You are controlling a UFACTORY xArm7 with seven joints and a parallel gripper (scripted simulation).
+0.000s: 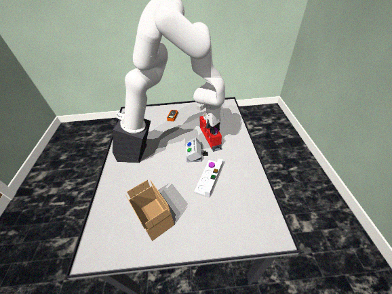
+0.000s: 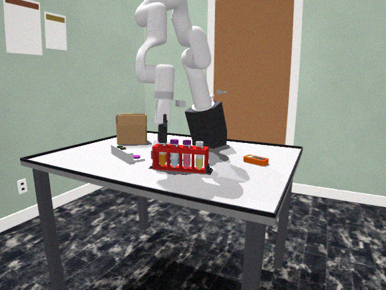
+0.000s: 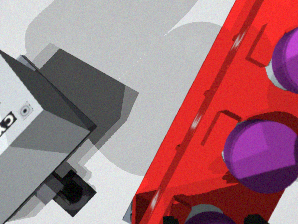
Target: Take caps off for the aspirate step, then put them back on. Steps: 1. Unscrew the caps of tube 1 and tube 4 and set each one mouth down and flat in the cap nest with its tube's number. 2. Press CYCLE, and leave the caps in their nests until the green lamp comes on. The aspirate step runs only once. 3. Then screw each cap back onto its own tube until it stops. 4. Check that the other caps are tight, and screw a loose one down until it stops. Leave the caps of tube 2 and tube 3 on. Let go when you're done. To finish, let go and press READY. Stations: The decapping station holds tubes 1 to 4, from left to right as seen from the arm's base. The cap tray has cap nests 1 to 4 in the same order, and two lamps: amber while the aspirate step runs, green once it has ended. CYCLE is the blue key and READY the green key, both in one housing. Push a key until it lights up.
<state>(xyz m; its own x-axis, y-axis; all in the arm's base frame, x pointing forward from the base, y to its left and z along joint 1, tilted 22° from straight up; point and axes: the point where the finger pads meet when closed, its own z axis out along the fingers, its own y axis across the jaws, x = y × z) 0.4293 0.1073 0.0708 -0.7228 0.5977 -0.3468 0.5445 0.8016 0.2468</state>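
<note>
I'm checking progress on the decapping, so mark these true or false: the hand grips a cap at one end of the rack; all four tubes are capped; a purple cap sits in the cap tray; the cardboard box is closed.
1. The hand is shut on the cap of the orange-liquid tube at one end of the rack. True.
2. All four tubes are capped. False: the yellow-liquid tube at the other end has a bare top.
3. A purple cap sits in the cap tray. True, at one end of it.
4. The cardboard box is closed. False: its flaps stand open.
</note>
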